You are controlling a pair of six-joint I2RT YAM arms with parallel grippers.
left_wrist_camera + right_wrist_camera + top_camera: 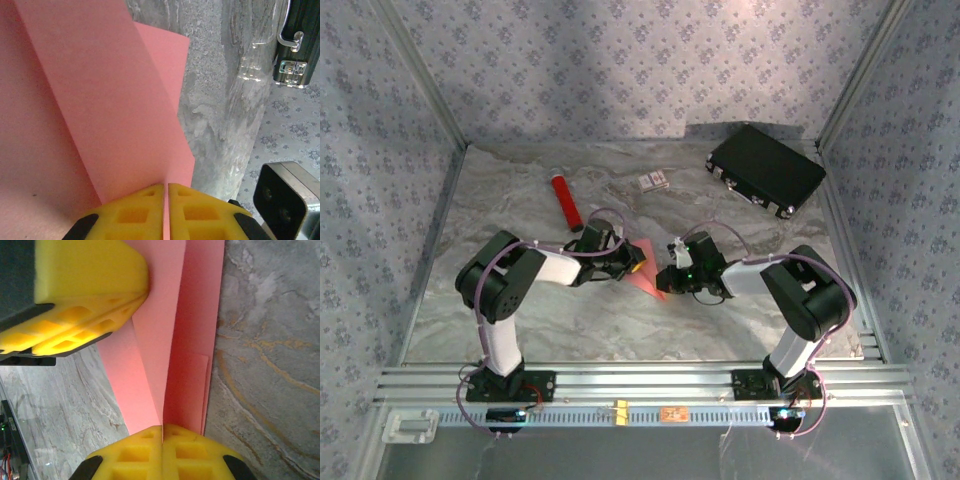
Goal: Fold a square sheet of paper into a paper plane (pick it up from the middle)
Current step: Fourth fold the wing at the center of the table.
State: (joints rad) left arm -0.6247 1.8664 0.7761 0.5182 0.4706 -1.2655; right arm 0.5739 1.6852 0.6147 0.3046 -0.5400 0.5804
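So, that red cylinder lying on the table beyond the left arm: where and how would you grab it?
Probably best to grip the red cylinder at mid-length, coming straight down with the jaws set across its narrow width. It lies flat on the table, slanted in the top view, with bare surface along both long sides, so there is room to close on it.

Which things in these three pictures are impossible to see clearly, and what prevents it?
1. Top view: the pink paper is partly hidden by the left gripper and right gripper; its folds are too small to read.
2. Left wrist view: the paper runs off the left and top edges.
3. Right wrist view: the left gripper's yellow fingers cover the paper's upper left part.
4. Top view: the small card's print is too small.
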